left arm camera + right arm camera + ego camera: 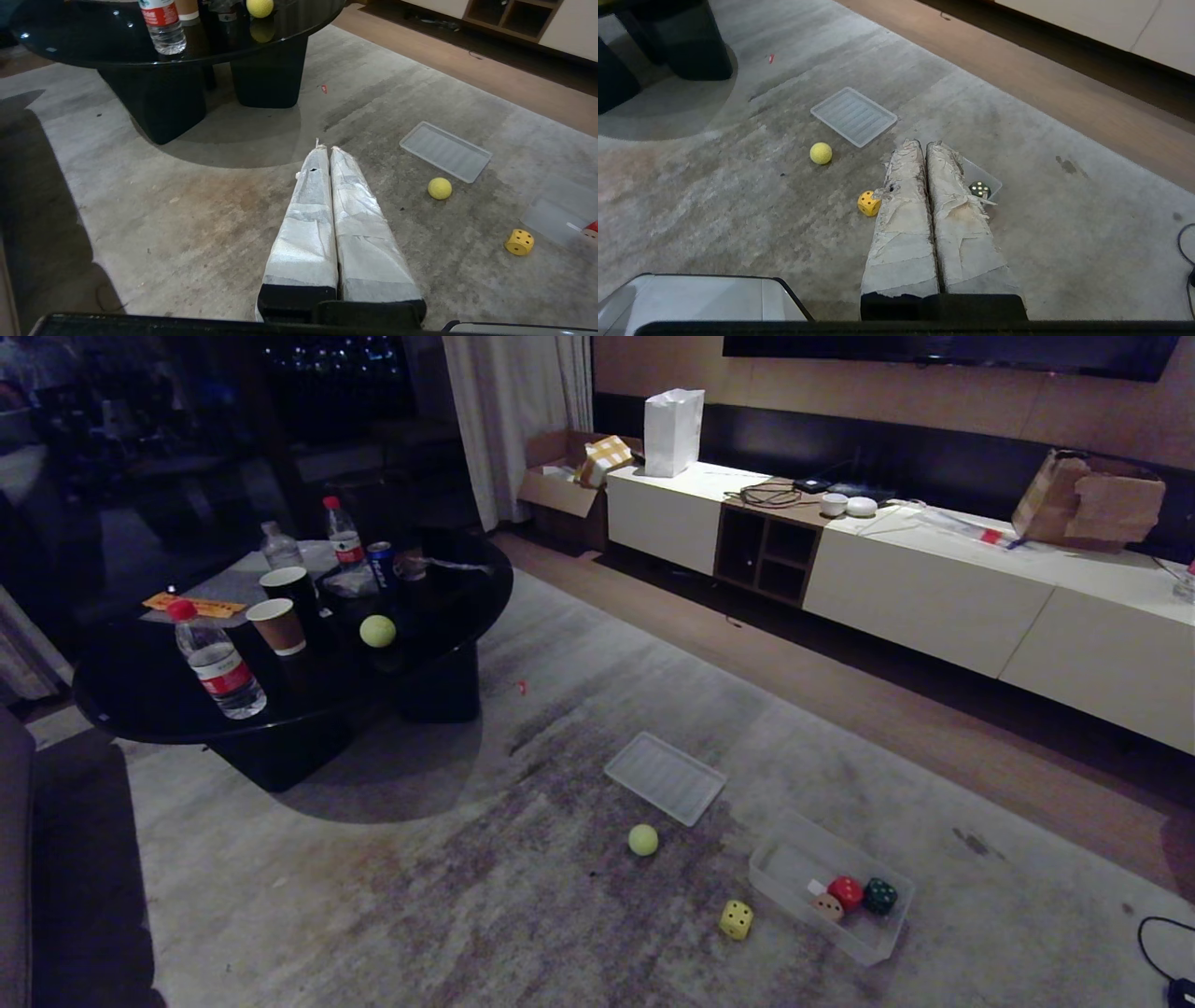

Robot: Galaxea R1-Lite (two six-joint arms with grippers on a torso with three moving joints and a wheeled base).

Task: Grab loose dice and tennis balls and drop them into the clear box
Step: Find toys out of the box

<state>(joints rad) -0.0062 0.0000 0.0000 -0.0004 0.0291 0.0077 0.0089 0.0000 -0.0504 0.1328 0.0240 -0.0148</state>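
Partly hidden behind pressed-together right gripper [923, 144] fingers: clear box [992, 179], dark green die [980, 189] visible. Left gripper [325, 149] likewise closed, empty.

Head cam looks down from high across the grey carpet [392, 896]; both wrist cams sit low, facing forward, sharing the flat ribbed translucent tray [444, 151].

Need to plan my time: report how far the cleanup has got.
Done: peach, red and dark green dice lie in the clear box. In hand: nothing; both grippers are shut and empty. Left: yellow die, rug tennis ball, table tennis ball.
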